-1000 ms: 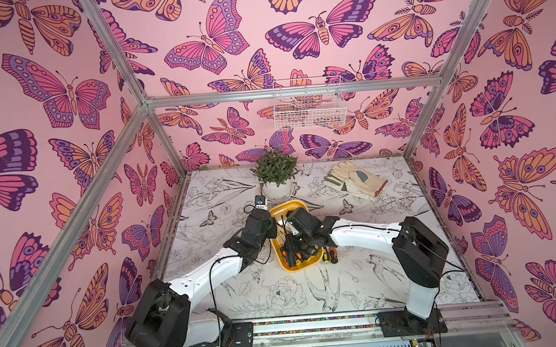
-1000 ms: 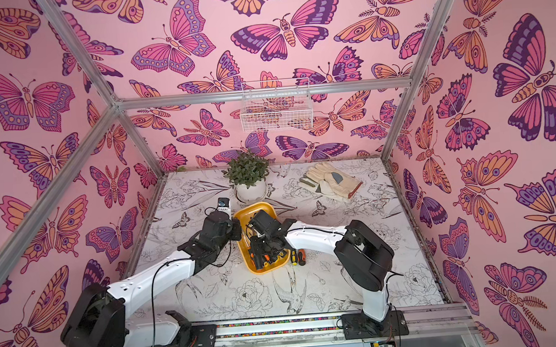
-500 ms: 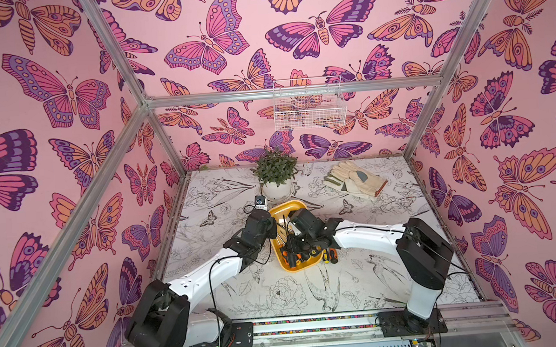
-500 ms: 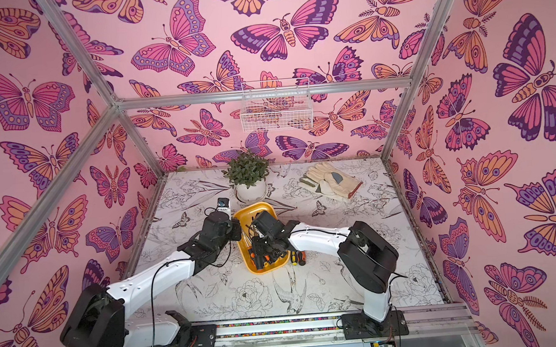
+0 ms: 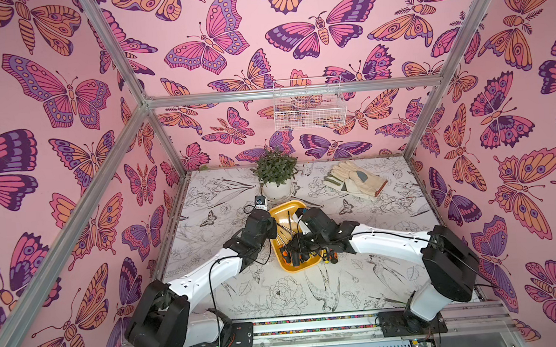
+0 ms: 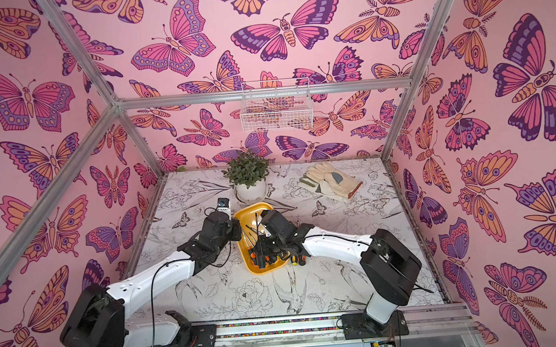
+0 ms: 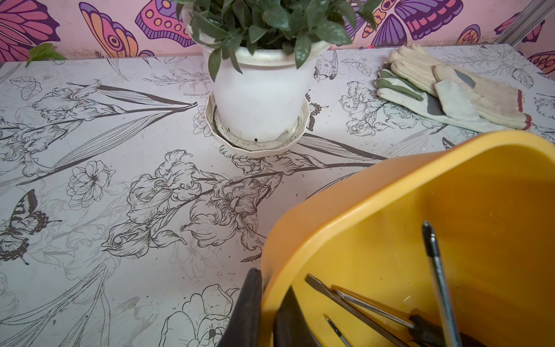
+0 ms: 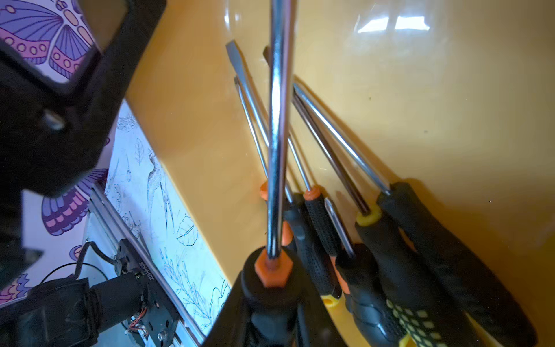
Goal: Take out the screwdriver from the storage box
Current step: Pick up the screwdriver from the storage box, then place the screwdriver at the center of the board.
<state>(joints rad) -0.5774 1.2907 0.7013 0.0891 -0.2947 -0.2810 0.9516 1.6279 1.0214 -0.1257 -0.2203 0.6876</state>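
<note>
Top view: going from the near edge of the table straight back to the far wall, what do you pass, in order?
storage box → potted plant → white wire basket on the back wall

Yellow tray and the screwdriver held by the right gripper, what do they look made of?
The tray: likely moulded plastic, glossy; bright reflections show on its yellow floor. The screwdriver: shaft looks like polished steel, mirror-bright; handle seems black rubbery plastic with an orange collar.

Take your storage box (image 5: 285, 211) as centre: screwdrivers (image 5: 294, 258) lie in it, the potted plant (image 5: 275, 171) stands just beside at 12 o'clock, and the gloves (image 5: 353, 180) lie at 2 o'clock.
</note>
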